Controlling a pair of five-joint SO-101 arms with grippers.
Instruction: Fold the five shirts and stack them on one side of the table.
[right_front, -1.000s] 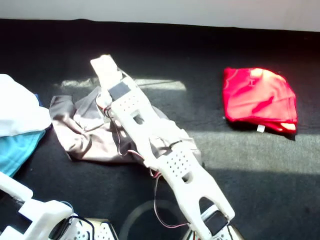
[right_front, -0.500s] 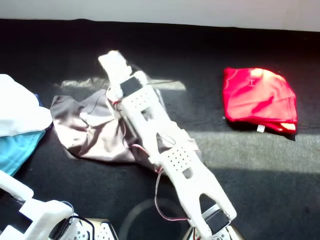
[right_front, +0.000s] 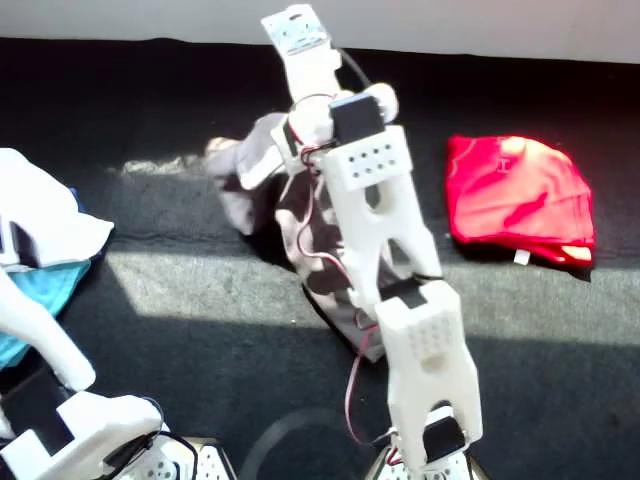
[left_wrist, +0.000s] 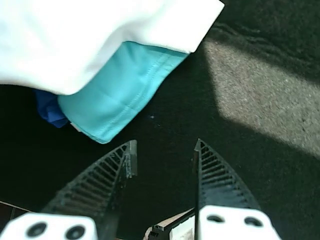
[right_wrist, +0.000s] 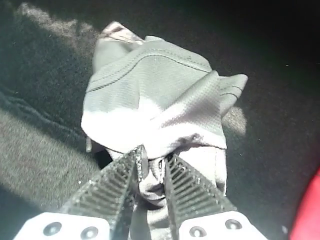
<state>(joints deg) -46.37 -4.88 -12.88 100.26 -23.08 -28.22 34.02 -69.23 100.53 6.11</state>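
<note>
At the left edge of the table (right_front: 560, 330) we see a white shirt (right_front: 40, 215) lying over a teal shirt (right_front: 30, 295). The left wrist view shows a scrap of a blue shirt (left_wrist: 47, 107) under both. The teal hem runs slantwise out from beneath the white cloth. The left gripper (left_wrist: 162, 155) hangs above bare dark tabletop near that hem, touching none of the cloth, with its jaws spread apart and nothing between them.

Toward the middle lies the grey shirt (right_front: 250, 180), crumpled. In the high view its long axis runs diagonally, from a bunched end at the far left down toward the near right, where it passes under the arm. The right gripper (right_wrist: 152, 162) is clenched on a gathered fold of this shirt. The cloth is pinched between the two ribbed fingers (right_wrist: 117, 185), and most of the shirt spreads away beyond the fingertips, with a stitched seam curving across its top.

At the right, well apart from the grey shirt, the red shirt (right_front: 520, 195) lies folded flat, its long axis roughly across the table. A small white tag (right_front: 521, 257) sticks out at its near edge. It is too small for us to read.
</note>
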